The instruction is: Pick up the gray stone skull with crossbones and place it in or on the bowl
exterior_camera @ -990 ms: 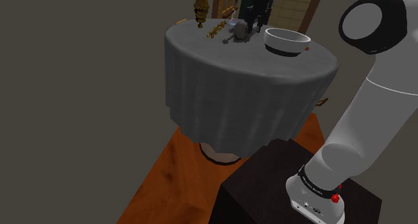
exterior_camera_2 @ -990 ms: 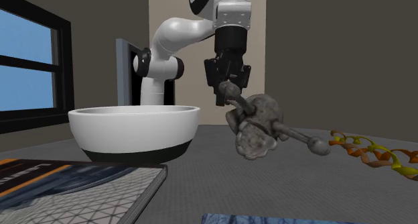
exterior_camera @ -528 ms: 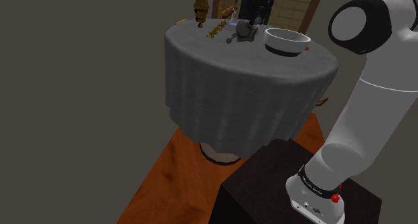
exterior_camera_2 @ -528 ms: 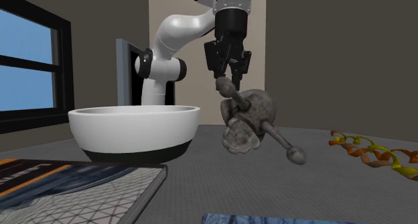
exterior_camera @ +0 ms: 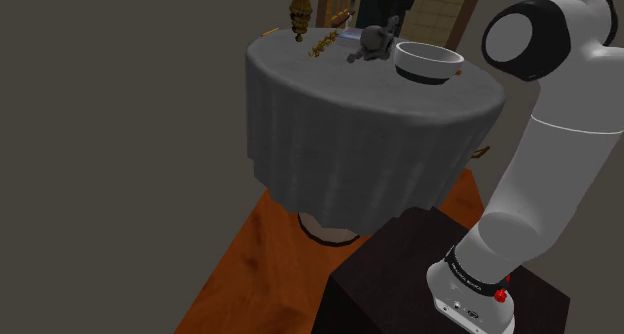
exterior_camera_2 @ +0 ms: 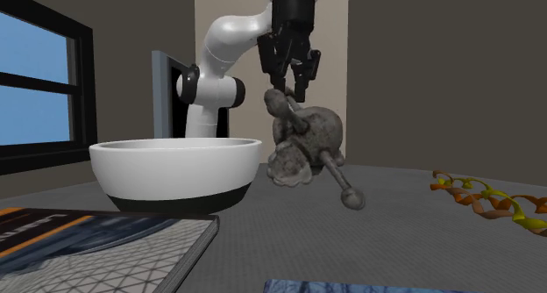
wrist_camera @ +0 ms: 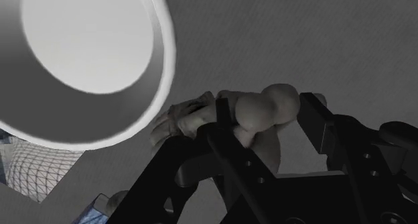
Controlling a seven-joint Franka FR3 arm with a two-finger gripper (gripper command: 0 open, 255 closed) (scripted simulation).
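Gray skull [exterior_camera_2: 305, 140] hangs above the tabletop [exterior_camera_2: 403, 239], just beside the white bowl [exterior_camera_2: 175, 173]. My fingers [exterior_camera_2: 290, 82] are pinching the knob of one crossbone.

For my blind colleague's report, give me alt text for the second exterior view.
A black end effector clasps a grey skull with crossbones by one bone end, beside a white bowl on a grey tablecloth.

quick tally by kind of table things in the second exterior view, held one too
bowl: 1
gray skull with crossbones, held in the tool: 1
orange-yellow twisted piece: 1
printed book: 1
blue flat item: 1
total: 5
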